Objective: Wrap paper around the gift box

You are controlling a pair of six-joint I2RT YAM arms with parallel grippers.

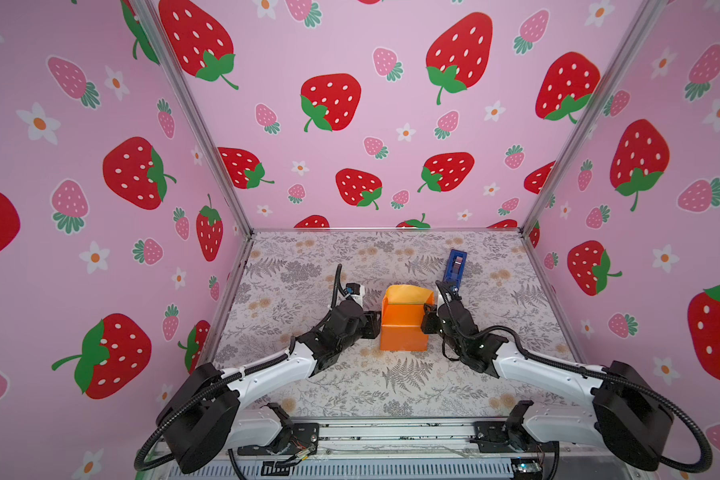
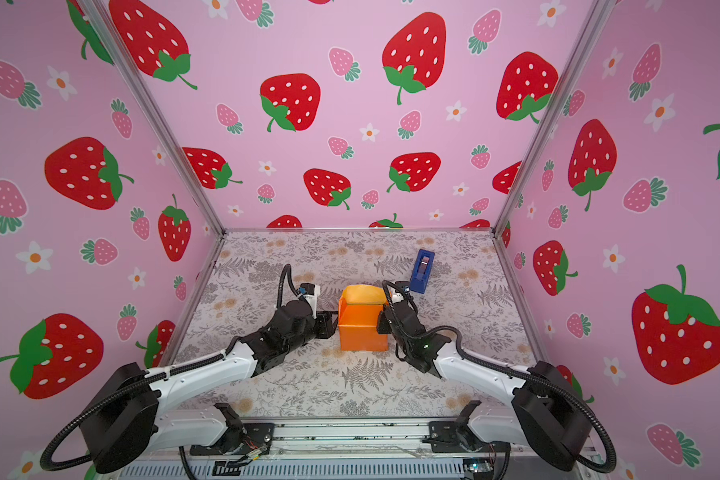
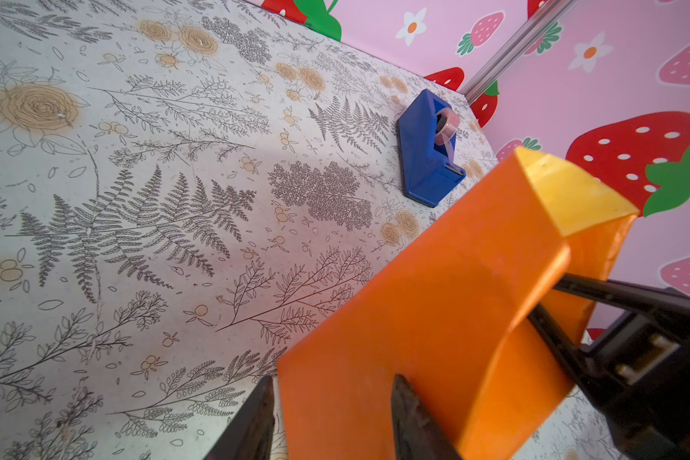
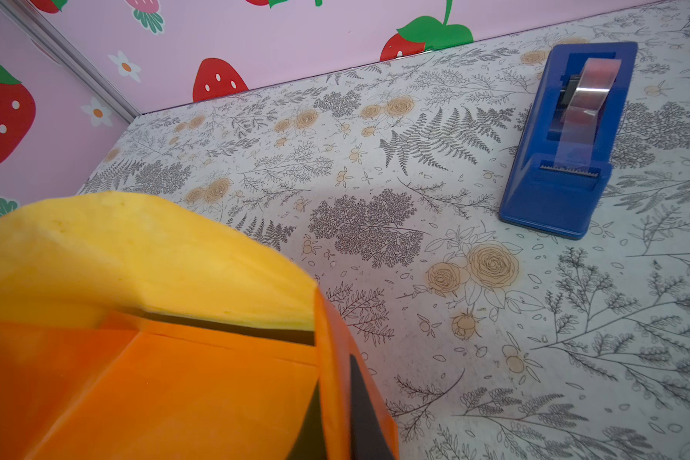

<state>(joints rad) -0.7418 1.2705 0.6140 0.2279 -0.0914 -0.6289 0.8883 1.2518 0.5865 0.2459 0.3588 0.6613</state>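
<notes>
Left arm [image 1: 275, 370], right arm [image 1: 537, 368] flank paper [image 1: 404, 332]

No readable text, label, brand, number or sign shows on anything here.

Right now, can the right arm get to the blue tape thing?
Probably, yes. The tape dispenser sits close behind the right gripper, only bare table between. But that gripper is pinching the paper, so it must let go first.

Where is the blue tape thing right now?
The blue tape dispenser sits on the table at the back right in both top views, just behind the right gripper and apart from the orange paper.
</notes>
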